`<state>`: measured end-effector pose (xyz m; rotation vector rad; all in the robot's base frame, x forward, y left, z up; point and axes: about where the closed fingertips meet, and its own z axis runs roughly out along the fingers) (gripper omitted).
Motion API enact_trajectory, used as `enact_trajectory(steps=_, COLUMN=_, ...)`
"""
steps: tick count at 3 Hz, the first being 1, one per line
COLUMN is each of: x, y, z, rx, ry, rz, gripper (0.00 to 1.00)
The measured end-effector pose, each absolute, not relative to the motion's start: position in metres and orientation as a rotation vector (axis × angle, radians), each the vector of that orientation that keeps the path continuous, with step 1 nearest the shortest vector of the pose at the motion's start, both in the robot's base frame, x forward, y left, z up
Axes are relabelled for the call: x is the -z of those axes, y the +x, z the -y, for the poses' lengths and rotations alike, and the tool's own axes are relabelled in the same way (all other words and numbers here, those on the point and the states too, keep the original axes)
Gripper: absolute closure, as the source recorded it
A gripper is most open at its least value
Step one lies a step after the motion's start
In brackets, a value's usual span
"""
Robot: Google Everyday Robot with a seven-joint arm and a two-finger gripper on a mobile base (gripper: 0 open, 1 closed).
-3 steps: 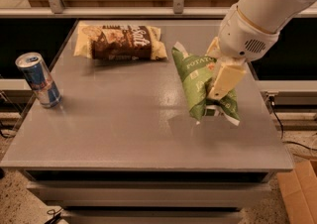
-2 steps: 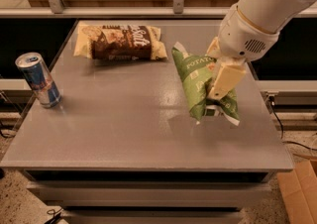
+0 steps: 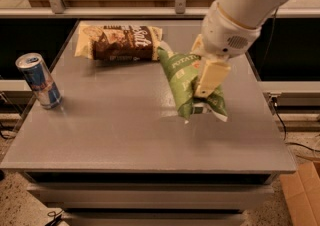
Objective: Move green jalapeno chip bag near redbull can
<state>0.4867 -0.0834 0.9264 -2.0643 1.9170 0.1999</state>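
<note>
The green jalapeno chip bag (image 3: pixel 182 77) is in my gripper (image 3: pixel 202 99), right of the table's middle. It is tilted, with its lower crimped end just over the grey tabletop (image 3: pixel 125 120). My gripper comes down from the upper right, and its cream fingers (image 3: pixel 211 76) are shut on the bag's right side. The redbull can (image 3: pixel 39 81), blue and silver, stands upright near the table's left edge, far to the left of the bag.
A brown-and-cream chip bag (image 3: pixel 119 42) lies flat at the back of the table, just behind and left of the green bag. A metal rail runs behind the table. A cardboard box (image 3: pixel 304 195) sits on the floor at the lower right.
My gripper has carried the green bag a short way to the left, towards the table's middle. The can and the brown bag have not moved.
</note>
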Motion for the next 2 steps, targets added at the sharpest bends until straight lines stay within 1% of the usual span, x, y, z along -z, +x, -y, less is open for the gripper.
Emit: enact_trajectory(steps=2, x=-0.918, y=0.503, z=0.003, rx=-0.206, ry=-2.159, rz=-1.846, gripper=1.0)
